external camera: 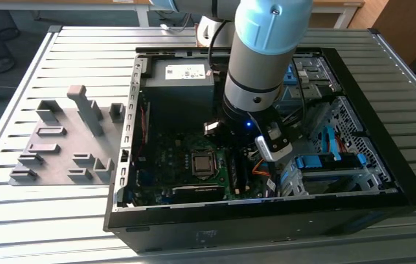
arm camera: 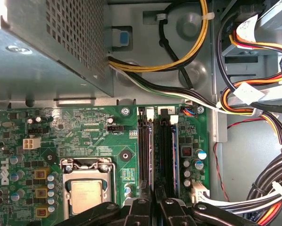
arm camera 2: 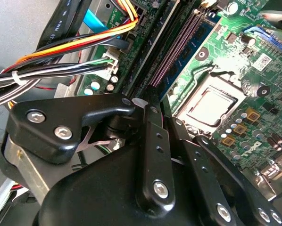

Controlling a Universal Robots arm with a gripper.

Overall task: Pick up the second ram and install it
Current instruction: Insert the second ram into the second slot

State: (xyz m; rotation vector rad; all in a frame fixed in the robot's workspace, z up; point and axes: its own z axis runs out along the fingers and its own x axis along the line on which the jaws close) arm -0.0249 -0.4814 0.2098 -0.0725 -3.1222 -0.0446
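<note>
black linkage of the end effector (arm camera 2: 148,101) is filling the foreground in the second wrist view, its fingers (arm camera: 153,207) pressing nearly together on the second ram (arm camera: 153,155), which is standing edge-on in the memory slots (arm camera: 162,150) beside the processor socket (arm camera: 87,190). the arm (external camera: 262,60) is reaching steeply down into the open computer case (external camera: 354,203) on the slatted counter (external camera: 46,220).

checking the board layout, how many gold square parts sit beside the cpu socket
3 gold square parts in a row along one side of the cpu socket; the claw close by may hide more.
</note>
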